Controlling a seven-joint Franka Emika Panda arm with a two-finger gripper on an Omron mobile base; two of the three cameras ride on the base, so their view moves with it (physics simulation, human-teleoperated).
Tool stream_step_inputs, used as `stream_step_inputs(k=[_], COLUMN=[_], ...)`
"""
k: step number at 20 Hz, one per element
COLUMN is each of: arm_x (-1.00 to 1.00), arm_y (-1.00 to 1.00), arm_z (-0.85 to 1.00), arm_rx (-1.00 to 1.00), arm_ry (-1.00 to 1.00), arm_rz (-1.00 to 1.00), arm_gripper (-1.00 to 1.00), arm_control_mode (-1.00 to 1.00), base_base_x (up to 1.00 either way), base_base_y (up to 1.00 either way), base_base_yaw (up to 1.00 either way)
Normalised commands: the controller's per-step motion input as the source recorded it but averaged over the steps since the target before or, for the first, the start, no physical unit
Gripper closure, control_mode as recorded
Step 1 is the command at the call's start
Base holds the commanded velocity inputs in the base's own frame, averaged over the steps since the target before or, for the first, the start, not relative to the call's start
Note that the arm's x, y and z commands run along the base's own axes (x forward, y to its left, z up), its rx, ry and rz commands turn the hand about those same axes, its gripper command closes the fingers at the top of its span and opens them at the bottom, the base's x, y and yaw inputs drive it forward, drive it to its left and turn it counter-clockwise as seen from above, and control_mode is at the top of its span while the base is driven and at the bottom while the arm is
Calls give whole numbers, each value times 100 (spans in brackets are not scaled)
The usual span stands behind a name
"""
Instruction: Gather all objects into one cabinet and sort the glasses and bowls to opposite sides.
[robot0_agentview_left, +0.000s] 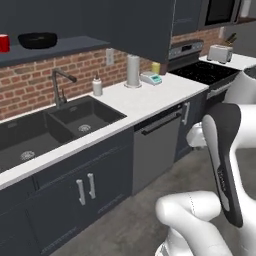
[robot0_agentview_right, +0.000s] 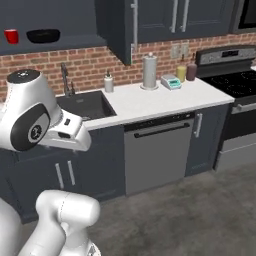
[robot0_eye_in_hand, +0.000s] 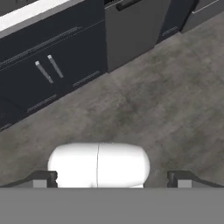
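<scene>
gripper — fingers spread wide, empty, above the floor | red cup at shelf's left end — black bowl just beside it

On the open shelf at the upper left stand a red cup and, just beside it, a wide black bowl. Below, the white counter carries a soap bottle near the black sink, and a paper towel roll stands at the back edge.
</scene>
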Motion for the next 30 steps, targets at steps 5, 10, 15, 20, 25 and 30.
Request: stream_step_inputs(k=[5,10,15,20,25,30], arm_x=[0,0,0,0,0,0], arm_y=[0,0,0,0,0,0], arm_z=[0,0,0,0,0,0], arm_rx=[0,0,0,0,0,0], arm_ry=[0,0,0,0,0,0], arm_rz=[0,0,0,0,0,0], arm_gripper=[-100,-100,-100,-100,-100,-100], arm_control_mode=[100,100,100,100,100,100], base_base_x=[-100,-92,-90,-38,22,59], base_base_y=[100,100,100,100,73,20], base_base_yaw=[29,24,22,19,22,31])
